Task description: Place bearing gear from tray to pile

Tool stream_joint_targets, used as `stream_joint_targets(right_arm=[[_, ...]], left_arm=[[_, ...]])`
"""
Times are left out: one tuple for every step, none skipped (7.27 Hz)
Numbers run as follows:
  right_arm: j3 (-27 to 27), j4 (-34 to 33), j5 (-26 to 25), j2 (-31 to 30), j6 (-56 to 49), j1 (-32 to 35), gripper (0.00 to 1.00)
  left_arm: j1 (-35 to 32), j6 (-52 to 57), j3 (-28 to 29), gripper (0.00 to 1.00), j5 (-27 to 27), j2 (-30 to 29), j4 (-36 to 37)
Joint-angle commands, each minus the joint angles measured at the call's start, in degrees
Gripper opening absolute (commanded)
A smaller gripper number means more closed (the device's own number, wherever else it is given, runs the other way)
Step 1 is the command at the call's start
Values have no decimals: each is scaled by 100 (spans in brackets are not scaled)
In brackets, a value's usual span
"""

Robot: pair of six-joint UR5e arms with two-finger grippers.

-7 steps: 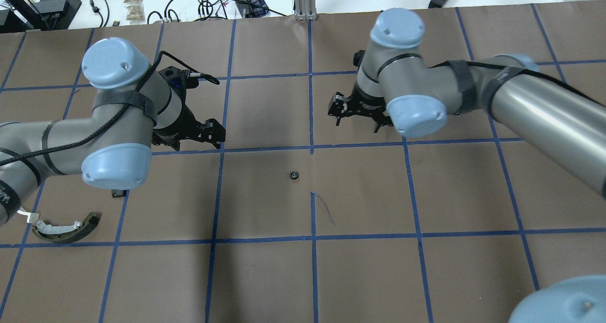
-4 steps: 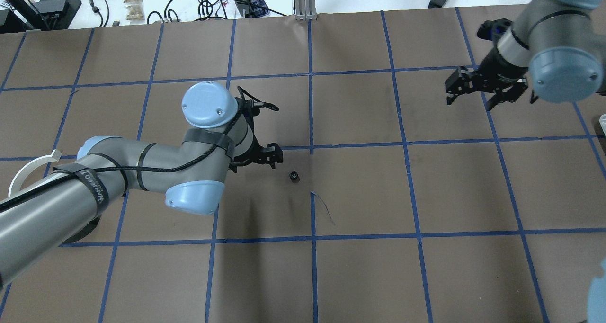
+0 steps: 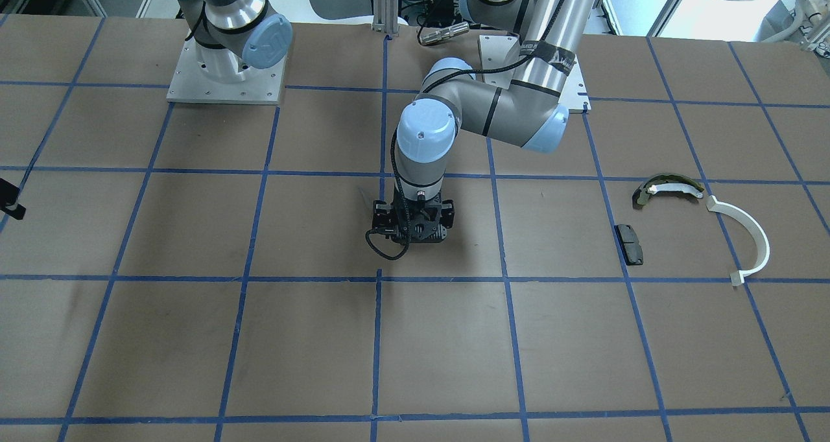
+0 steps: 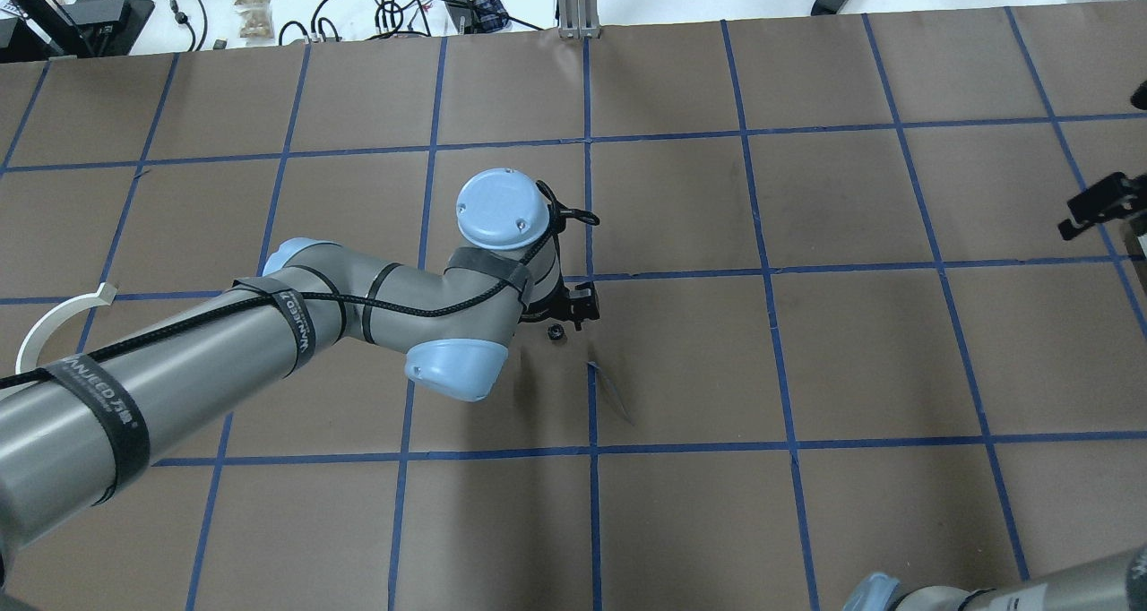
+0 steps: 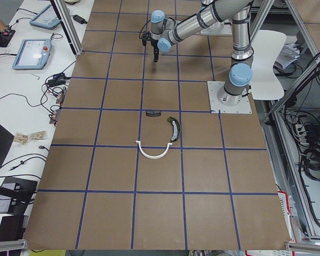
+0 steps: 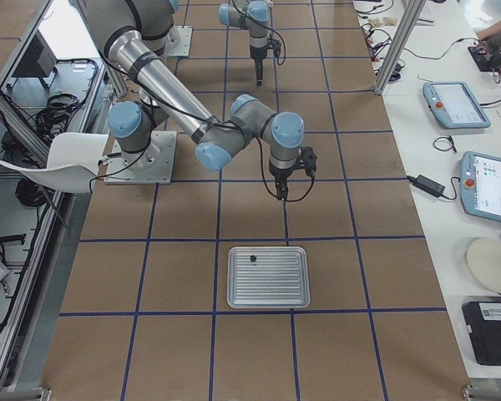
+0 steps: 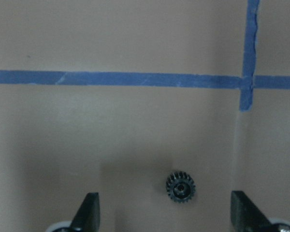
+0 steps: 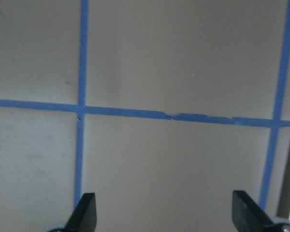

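Now your left gripper [image 7: 165, 215] stands wide open above the bearing gear [image 7: 180, 186], which lies flat on the paper [image 7: 135, 135] between its 2 fingers [image 7: 89, 212], slightly off-centre. Centre over it, descend to the paper, then close gently.

You've got a gap on both sides of the gear [image 7: 181, 186] between the spread fingers [image 7: 89, 212] of the left end effector [image 7: 163, 195]. Your lane to the pile [image 3: 668, 186] is open table [image 3: 557, 234]. The black pad [image 3: 629, 243] sits 1st in it, with the olive shoe [image 3: 642, 196] and white half-ring [image 3: 757, 233] beyond. The right end effector [image 4: 1098, 206] is well apart.
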Motion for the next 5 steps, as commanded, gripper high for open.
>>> stream_joint_targets(right_arm=[[-7,-426,-232,248,-1218,-855,100],[-41,-620,-206,597,-1579,-1138,100],[-50,-1101,-205,897,-1940,-1323,100],[-42,-1349,-240,1074,-2387,-1464,100],[-42,-1360,-267,1119,-2600,-1527,100]], left_arm=[[-68,27,33,93,16,-208,120],[-68,27,41,93,16,-279,330],[-68,36,42,83,16,-306,367],[-68,193,42,68,16,-341,376],[-68,316,42,51,16,-376,463]])
